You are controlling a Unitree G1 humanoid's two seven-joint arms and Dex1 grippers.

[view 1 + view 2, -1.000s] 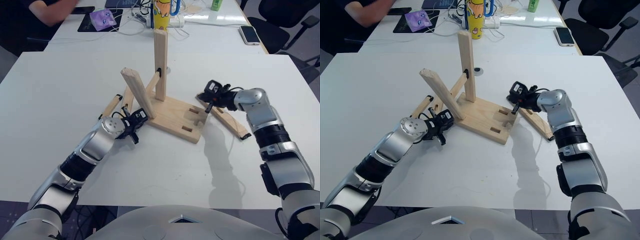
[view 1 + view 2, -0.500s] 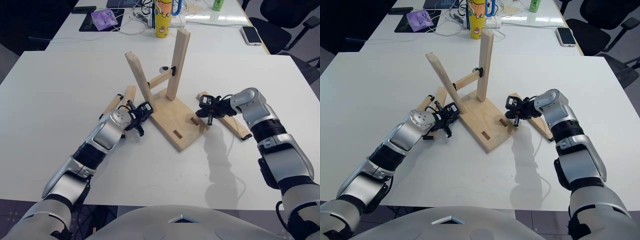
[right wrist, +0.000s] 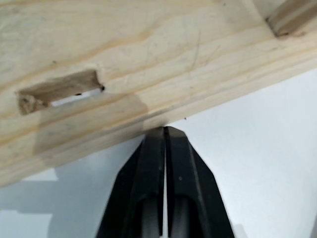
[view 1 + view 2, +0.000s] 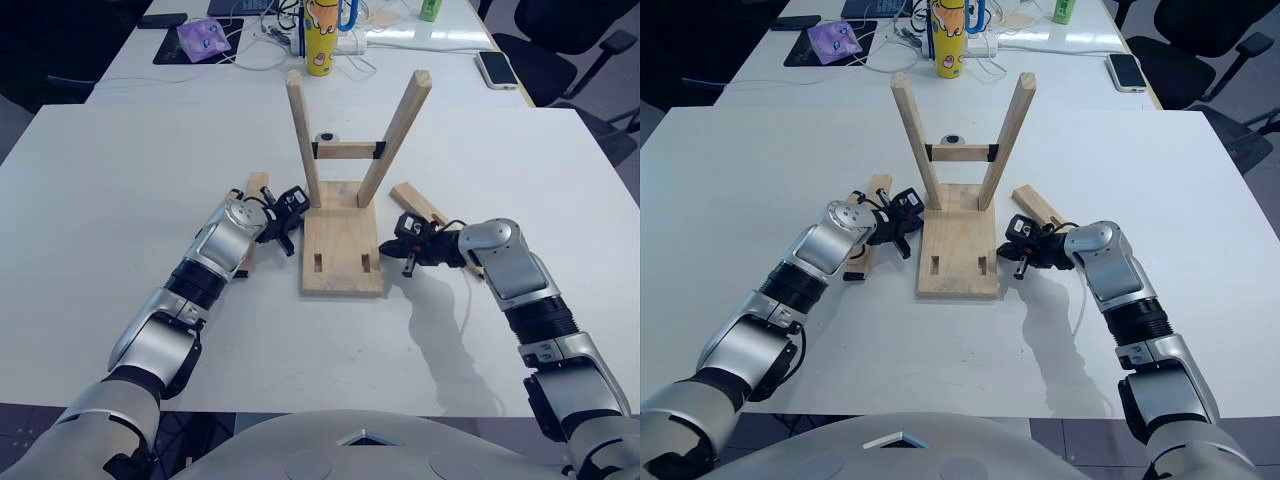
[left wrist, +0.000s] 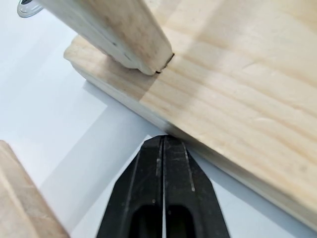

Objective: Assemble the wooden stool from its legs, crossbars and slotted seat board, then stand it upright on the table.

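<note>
Your seat board lies flat on the white surface. Two legs stand up out of its far end, leaning apart and joined by a crossbar, while the two near slots show bare wood. Your left gripper is clenched with nothing between its fingers, its tip against the board's left edge near the foot of a leg. Your right gripper is likewise clenched on nothing, its tip touching the board's right edge beside a slot. Two loose wooden pieces lie by your left arm and another just behind your right gripper.
</note>
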